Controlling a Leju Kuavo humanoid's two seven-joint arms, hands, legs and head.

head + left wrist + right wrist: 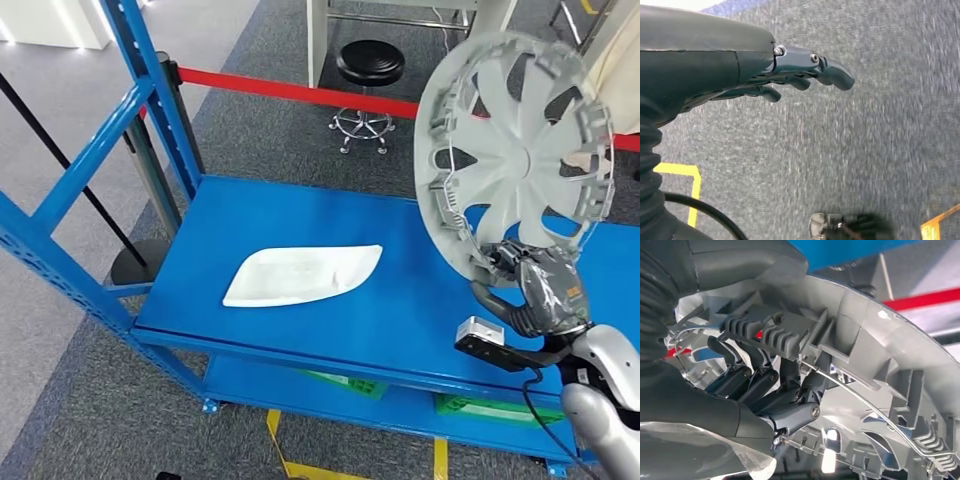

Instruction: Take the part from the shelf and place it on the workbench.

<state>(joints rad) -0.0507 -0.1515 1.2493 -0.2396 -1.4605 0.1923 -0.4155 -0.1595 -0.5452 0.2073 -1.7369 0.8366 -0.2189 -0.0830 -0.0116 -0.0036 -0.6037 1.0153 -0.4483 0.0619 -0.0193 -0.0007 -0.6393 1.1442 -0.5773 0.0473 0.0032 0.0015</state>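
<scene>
A grey spoked wheel cover (518,150) stands upright in the air above the right part of the blue shelf board (423,300). My right hand (537,285) grips its lower rim from below. In the right wrist view the fingers (764,385) curl around the cover's ribbed inner rim (881,390). My left hand (791,75) hangs over grey carpet with its fingers stretched out and nothing in them. A white curved shell part (302,275) lies flat on the shelf board, left of the middle.
Blue shelf uprights (158,100) rise at the left. A red barrier tape (302,92) runs behind the shelf, with a black stool (370,70) beyond it. Green bins (483,408) sit on the lower shelf level. Yellow floor tape (302,465) marks the carpet in front.
</scene>
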